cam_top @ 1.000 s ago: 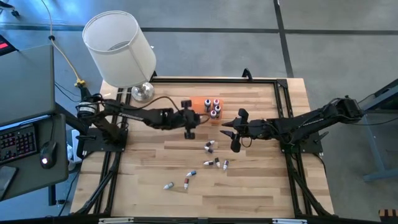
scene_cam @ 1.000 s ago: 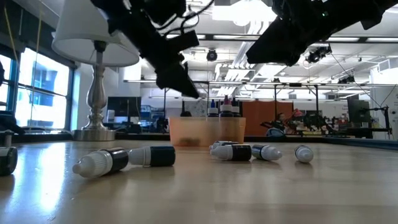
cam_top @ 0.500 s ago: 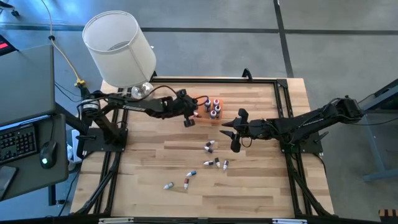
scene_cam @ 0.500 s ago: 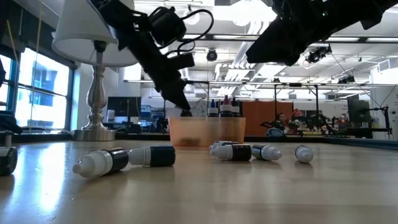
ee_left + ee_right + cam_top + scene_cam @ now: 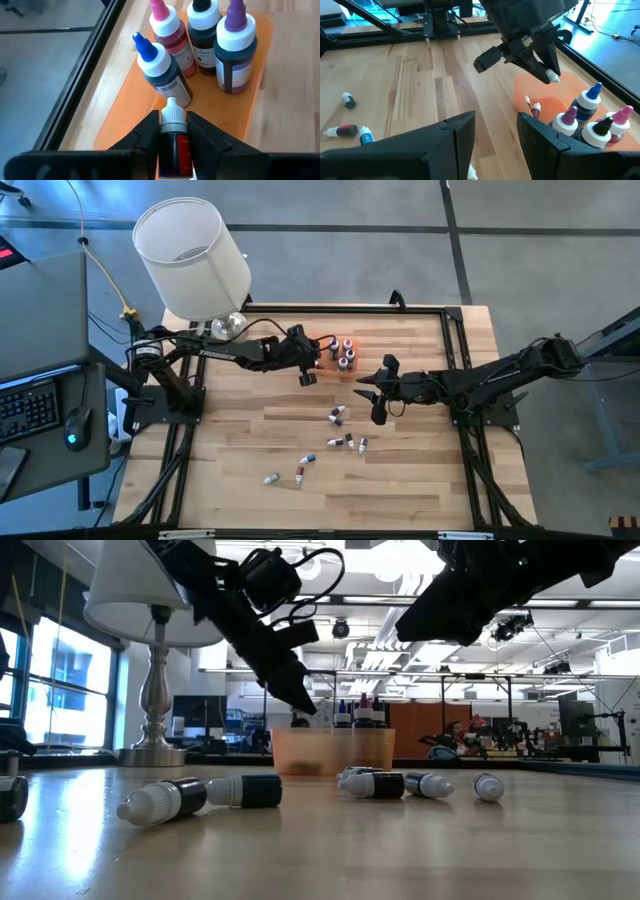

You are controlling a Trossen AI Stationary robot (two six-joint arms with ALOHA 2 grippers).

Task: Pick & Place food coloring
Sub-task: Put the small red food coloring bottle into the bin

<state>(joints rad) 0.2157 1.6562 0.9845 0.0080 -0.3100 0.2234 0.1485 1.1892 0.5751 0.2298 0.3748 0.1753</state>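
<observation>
My left gripper is shut on a tiny red food coloring bottle with a white cap, just over the left end of the orange tray. Several bigger dropper bottles stand upright in that tray. More tiny food coloring bottles lie on their sides on the wooden table, in the middle and toward the near edge. My right gripper hovers open to the right of the tray, with nothing between its fingers. My left gripper pinches the red body of the tiny bottle between its two fingers. The white cap sticks out past the fingertips. The fingers come slanting down from the table's left and lie along the bottle. It hangs clear above the tray, cap end lowest.
A lamp with a white shade stands at the table's far left corner. The upright bottles fill the tray's right half. Loose bottles lie scattered between the arms and the near edge. A black frame runs round the table.
My left gripper, still shut on the tiny red bottle, has swung toward the table's far edge and come over the tray's left end, rolling a little on the way. Most of that happened early on. The right arm has kept still.
</observation>
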